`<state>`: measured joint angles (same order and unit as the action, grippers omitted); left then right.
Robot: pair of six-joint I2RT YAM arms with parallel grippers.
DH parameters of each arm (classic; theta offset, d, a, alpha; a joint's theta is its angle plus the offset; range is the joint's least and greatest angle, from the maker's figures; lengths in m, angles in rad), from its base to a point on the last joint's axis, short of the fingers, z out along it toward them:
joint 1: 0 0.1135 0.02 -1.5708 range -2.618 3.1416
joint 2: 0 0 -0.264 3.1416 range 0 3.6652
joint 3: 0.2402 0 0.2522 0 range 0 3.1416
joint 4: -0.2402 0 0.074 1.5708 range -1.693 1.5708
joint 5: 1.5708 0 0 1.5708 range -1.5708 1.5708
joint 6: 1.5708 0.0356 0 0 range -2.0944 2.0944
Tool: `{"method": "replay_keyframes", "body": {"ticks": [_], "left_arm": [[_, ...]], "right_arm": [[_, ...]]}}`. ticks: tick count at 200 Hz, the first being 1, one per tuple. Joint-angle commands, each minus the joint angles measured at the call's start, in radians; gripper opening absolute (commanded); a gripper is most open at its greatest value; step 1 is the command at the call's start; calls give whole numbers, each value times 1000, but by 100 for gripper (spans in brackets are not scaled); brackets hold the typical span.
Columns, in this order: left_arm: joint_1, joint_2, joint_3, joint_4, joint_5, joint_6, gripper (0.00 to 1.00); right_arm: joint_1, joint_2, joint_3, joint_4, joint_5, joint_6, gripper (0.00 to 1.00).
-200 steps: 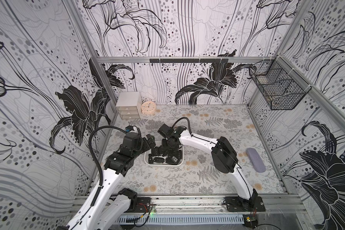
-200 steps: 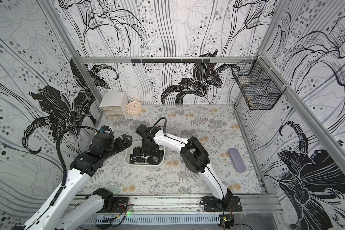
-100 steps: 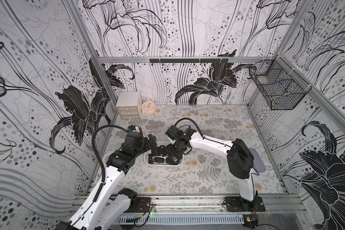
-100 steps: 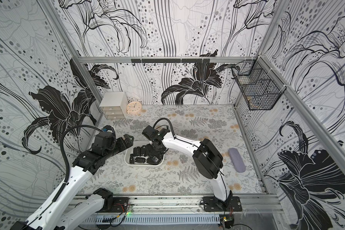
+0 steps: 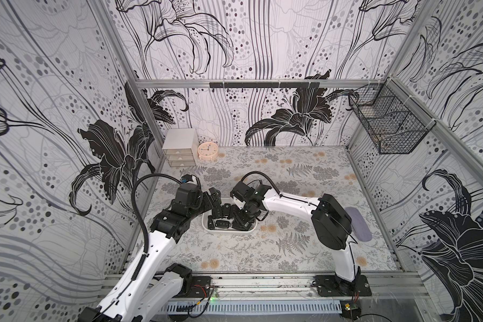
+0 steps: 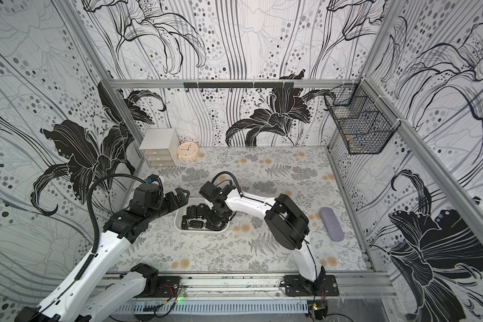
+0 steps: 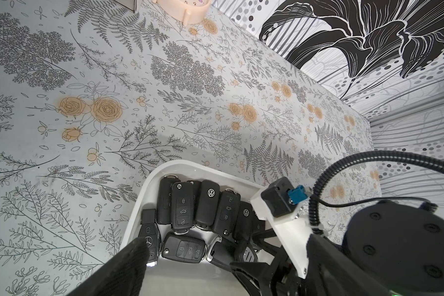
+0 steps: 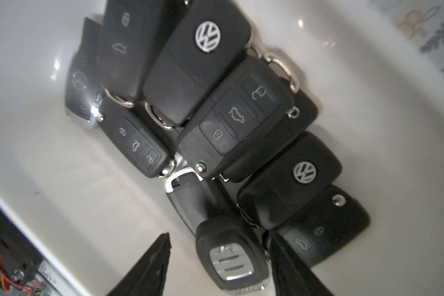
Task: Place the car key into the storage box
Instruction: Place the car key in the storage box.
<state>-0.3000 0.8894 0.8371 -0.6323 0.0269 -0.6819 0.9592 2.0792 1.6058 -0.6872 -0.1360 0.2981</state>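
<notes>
storage box (image 5: 232,230) half hidden, clock (image 7: 182,11) cropped

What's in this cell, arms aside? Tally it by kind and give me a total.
car keys: at least 10, piled in the box; overlaps may hide more
storage box: 1
three-drawer cabinet: 1
peach clock: 1
black wire basket: 1
lilac oblong case: 1
Total: at least 15

Both top views are bright, evenly lit and sharp, with wide-angle stretching toward the edges. The right wrist view is dimmer and softer — glare spots dot the storage box (image 8: 49,166) wall and the chrome of the keys (image 8: 231,123), and the table (image 8: 433,38) beyond is blurred.
</notes>
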Motion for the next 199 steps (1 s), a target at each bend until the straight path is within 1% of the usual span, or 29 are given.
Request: {"method": "replay_keyframes", "body": {"ticks": [1,16,36,50,94,104,114,118,128,137,158,183,199], "left_arm": [[7,-1,6,31,1,21,99],[8,-1,5,30,-1,19,99],[7,-3,5,28,-2,17,99],[7,-6,4,27,-5,14,99],[7,-8,1,29,-7,10,99],[7,-9,0,29,-8,7,99],[7,-12,0,29,-10,6,99],[7,-12,0,29,-11,8,99],[7,-15,0,26,-15,7,99],[7,-18,0,23,-16,7,99],[7,-25,-5,24,-19,4,99],[7,-24,-7,28,-18,2,99],[7,-23,-9,29,-16,1,99]], "right_arm": [[7,31,27,-18,-4,-39,62],[7,37,29,-19,2,-44,59],[7,34,25,-18,9,-43,51],[6,21,20,-18,24,-42,43],[7,0,40,-21,55,-9,40],[5,7,57,-33,70,13,37],[1,22,81,-56,79,33,30],[-1,25,87,-60,80,42,29],[-7,24,87,-56,76,64,29],[-10,18,85,-51,79,81,32],[-21,22,103,-62,81,121,33],[-53,60,159,-126,91,224,33],[-72,66,164,-126,95,305,33]]}}
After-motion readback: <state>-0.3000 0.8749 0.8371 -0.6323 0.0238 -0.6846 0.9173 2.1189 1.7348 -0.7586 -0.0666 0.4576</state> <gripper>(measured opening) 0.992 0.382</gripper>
